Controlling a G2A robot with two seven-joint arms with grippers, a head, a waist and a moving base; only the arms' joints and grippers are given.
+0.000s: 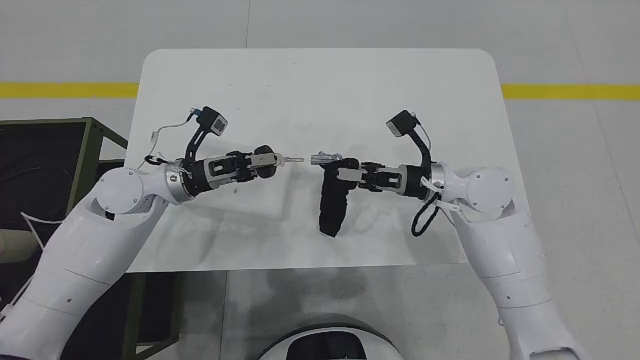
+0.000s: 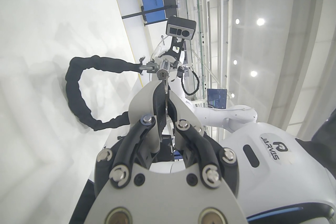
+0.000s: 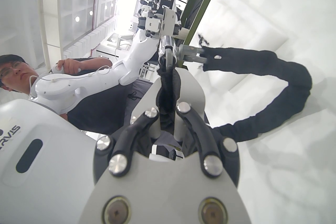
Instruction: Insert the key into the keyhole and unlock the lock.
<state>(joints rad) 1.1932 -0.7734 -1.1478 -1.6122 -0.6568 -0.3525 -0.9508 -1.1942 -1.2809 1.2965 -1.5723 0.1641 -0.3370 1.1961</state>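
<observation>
Item 1: white table [image 1: 320,90], rounded corners. Item 2: left gripper [image 1: 274,160], in the top view at 9 o'clock of the table's middle, fingers [image 2: 147,99] pressed together on the key [image 2: 166,86], which lies level with its blade pointing to 3 o'clock. Item 3: lock [image 1: 324,158], metal cylinder held above the table near its middle, keyhole [image 2: 162,74] facing 9 o'clock toward the key. The key tip is just short of the keyhole, in line with it, not inserted. Item 4: right gripper [image 3: 168,79], at 3 o'clock of the lock, fingers clamped on the black-sleeved end just behind the cylinder. Item 5: black fabric-covered cable [image 1: 330,210], 1 loop attached to the lock, hanging toward 6 o'clock; its low end appears to rest on the table. Item 6: yellow floor stripe [image 1: 60,89], seen to the left and right of the table.
</observation>
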